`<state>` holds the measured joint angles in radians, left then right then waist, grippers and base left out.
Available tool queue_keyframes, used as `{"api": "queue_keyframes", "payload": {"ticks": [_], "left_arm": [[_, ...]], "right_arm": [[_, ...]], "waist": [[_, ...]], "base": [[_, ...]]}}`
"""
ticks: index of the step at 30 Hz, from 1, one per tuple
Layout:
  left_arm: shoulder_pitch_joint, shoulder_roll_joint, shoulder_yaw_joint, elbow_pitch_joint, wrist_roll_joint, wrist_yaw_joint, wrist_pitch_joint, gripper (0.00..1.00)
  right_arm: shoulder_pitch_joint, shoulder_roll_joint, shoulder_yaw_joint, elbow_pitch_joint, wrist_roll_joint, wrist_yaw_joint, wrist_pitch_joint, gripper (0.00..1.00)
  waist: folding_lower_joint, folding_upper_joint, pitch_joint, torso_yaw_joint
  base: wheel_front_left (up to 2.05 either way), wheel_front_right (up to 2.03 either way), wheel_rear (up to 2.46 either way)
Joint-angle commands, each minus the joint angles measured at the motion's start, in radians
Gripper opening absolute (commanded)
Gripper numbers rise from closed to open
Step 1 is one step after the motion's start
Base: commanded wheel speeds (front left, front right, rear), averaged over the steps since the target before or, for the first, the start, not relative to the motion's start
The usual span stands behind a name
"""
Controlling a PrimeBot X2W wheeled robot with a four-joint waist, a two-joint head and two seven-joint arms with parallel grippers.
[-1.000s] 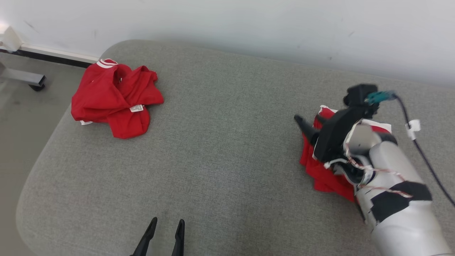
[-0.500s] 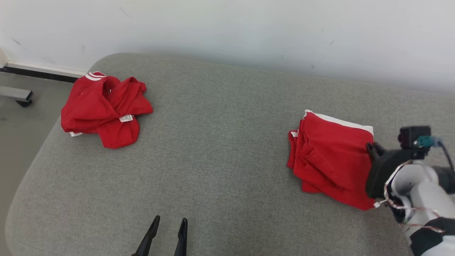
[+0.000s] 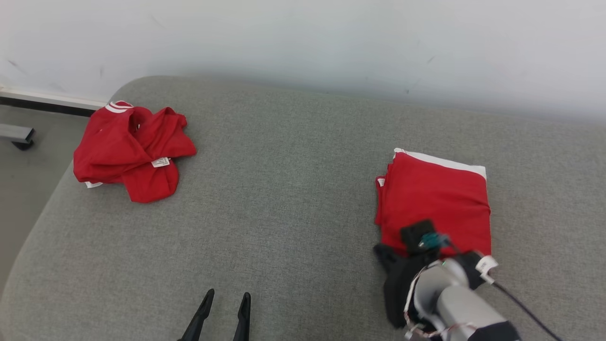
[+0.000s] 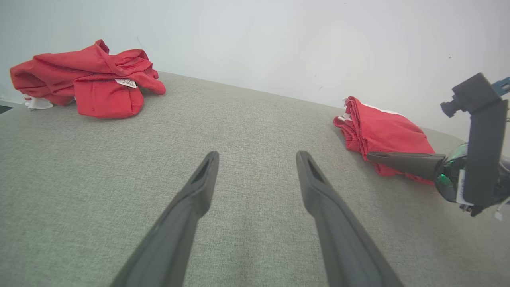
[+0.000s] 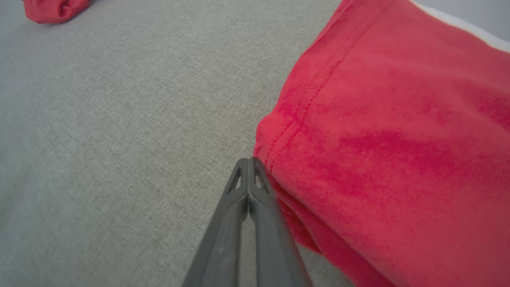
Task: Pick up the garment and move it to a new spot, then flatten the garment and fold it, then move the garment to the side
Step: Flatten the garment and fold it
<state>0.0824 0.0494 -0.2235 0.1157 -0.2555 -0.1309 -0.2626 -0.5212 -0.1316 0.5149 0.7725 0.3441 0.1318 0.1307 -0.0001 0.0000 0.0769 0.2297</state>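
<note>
A folded red garment [image 3: 435,199] with a white edge lies flat on the right of the grey padded surface [image 3: 293,213]; the same garment appears in the left wrist view [image 4: 386,129] and the right wrist view [image 5: 398,139]. My right gripper [image 3: 380,249] is shut and empty, its tips [image 5: 248,160] on the surface beside the garment's near-left corner. My left gripper [image 3: 226,297] rests open near the front edge, with nothing between its fingers [image 4: 257,155]. From there the right gripper's finger [image 4: 398,160] crosses in front of the folded garment.
A second red garment [image 3: 128,151], crumpled with a white tag, lies at the far left corner [image 4: 83,79]. A white wall [image 3: 331,38] runs behind the surface. Off the left edge there is floor and a grey metal leg [image 3: 16,135].
My right arm has left the top of the folded garment, swung round its right side and come back to its near-left corner. The garment now lies mostly uncovered. The camera has shifted slightly.
</note>
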Motion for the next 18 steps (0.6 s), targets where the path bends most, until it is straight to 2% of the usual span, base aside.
{"api": "queue_keyframes", "payload": {"ticks": [1,5,9,13,17,18], "left_arm": [[0.004,0.002,0.000,0.002,-0.006,0.001,-0.003,1.00],[0.008,0.002,0.003,0.004,-0.005,0.001,-0.003,1.00],[0.024,0.002,0.015,0.004,-0.002,0.001,-0.003,1.00],[0.037,0.002,0.037,0.004,0.004,0.003,-0.003,1.00],[0.044,0.002,0.064,-0.006,0.009,0.011,-0.003,1.00],[0.044,0.002,0.070,-0.007,0.008,0.015,-0.003,1.00]], "right_arm": [[0.017,0.004,0.012,0.006,0.009,-0.002,-0.003,0.00],[0.033,0.013,0.105,0.031,0.055,-0.002,0.001,0.00],[0.047,0.015,0.154,-0.005,0.132,-0.002,-0.042,0.00],[0.074,-0.002,0.124,-0.071,0.203,-0.002,-0.145,0.00],[0.125,-0.023,0.054,-0.146,0.216,-0.002,-0.251,0.00],[0.145,-0.031,0.029,-0.168,0.213,-0.002,-0.275,0.26]], "waist": [[0.0001,0.0000,-0.004,-0.004],[0.0001,0.0000,-0.015,-0.016],[0.0001,0.0000,-0.034,-0.041],[0.0001,0.0000,-0.063,-0.074],[0.0001,0.0000,-0.093,-0.111],[0.0001,0.0000,-0.098,-0.119]], "base": [[0.00,0.00,0.00],[0.00,0.00,0.00],[0.00,0.00,0.00],[0.00,0.00,0.00],[0.00,0.00,0.00],[0.00,0.00,0.00]]}}
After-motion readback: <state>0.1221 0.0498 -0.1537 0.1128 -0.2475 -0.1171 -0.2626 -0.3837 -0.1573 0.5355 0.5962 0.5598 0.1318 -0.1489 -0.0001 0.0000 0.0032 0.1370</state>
